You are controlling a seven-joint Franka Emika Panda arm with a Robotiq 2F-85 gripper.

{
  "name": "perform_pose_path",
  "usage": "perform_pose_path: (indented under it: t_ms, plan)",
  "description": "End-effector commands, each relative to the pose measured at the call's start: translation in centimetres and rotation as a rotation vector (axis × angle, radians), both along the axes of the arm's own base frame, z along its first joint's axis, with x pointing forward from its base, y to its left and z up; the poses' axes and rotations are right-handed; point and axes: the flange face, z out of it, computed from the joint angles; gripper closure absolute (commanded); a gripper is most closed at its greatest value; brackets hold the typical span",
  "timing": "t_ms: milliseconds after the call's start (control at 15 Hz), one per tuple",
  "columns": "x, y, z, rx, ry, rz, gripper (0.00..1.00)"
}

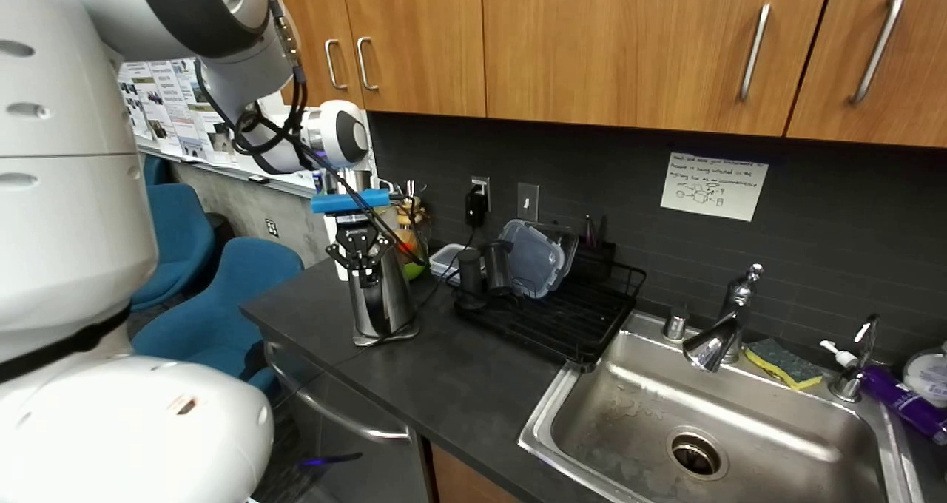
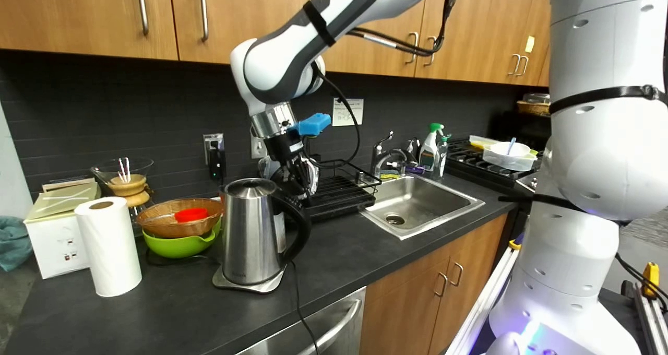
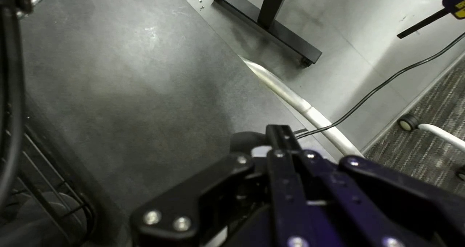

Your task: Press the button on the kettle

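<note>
"Starting at the left, how far along is it?"

"In an exterior view, past the paper towel roll [image 2: 108, 246] and the green bowl [image 2: 180, 246], the kettle [image 2: 248, 235] stands upright on its base [image 2: 263, 287] on the counter [image 2: 156, 318]. Nothing needs setting up; only the press looks left."

"Could it be pressed already?"

"I can't tell; the button is too small to make out. I'd judge the press is not yet made."

"And next along?"

"The black handle [image 2: 303, 227], on the kettle's right side there, then the pincer [image 2: 310, 192], near the handle's top. So the kettle is just left of it and mostly lower. Whether they touch, I can't tell."

"Is it gripping anything?"

"Seemingly not: in the wrist view its fingers [image 3: 273, 138] are drawn together, nothing visible between them."

"Farther right?"

"The dish rack [image 2: 339, 198], then the sink [image 2: 433, 201]."
</note>
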Motion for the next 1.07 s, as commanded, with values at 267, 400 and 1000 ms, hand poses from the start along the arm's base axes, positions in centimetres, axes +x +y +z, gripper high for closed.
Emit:
perform_pose_path:
  t_ms: [267, 400, 1000]
  plan:
    - [0.42, 0.55, 0.27, 0.009, -0.035, 0.018, 1.0]
    - [0.5, 0.46, 0.33, 0.013, -0.045, 0.025, 1.0]
    - [0.65, -0.21, 0.02, 0.038, -0.073, 0.031, 1.0]
